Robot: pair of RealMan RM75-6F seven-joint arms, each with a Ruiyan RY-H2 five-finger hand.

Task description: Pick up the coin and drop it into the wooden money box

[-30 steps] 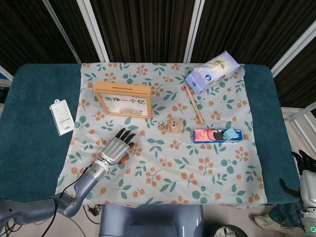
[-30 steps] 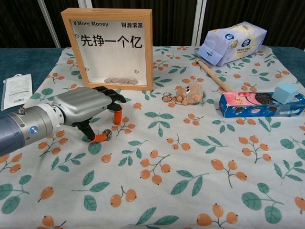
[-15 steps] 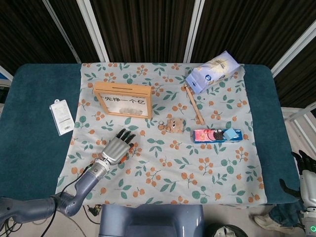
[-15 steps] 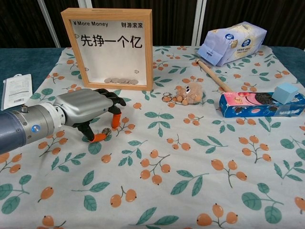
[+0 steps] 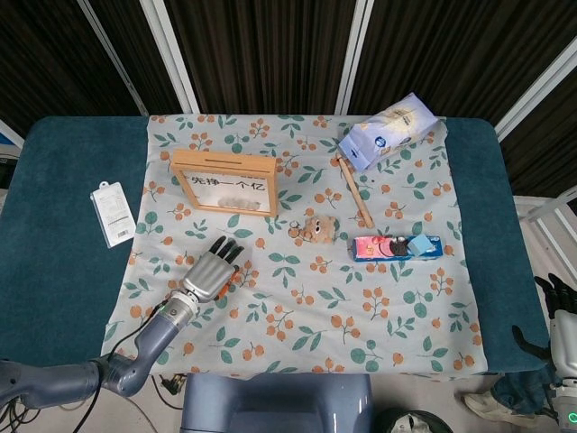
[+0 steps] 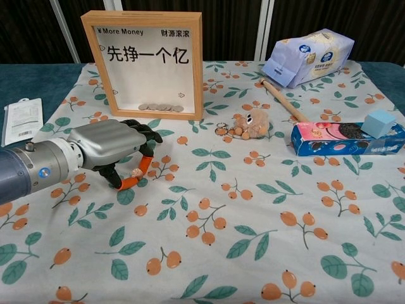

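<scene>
The right hand (image 5: 561, 336) is cut off at the near right edge of the head view, off the tabletop (image 5: 63, 271); whether its fingers are open or closed cannot be told; the left hand (image 6: 107, 144) is seen low over the floral cloth (image 6: 253, 240), its orange-tipped fingers (image 6: 146, 164) curled around a small coin (image 6: 136, 172), which is partly hidden; just beyond stands the wooden money box (image 6: 147, 62), coins heaped inside; dark slatted panels close the far side.

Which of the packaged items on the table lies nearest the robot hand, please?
The white flat packet on the bare blue tabletop, left of the left robot hand; the other packages lie far right.
</scene>
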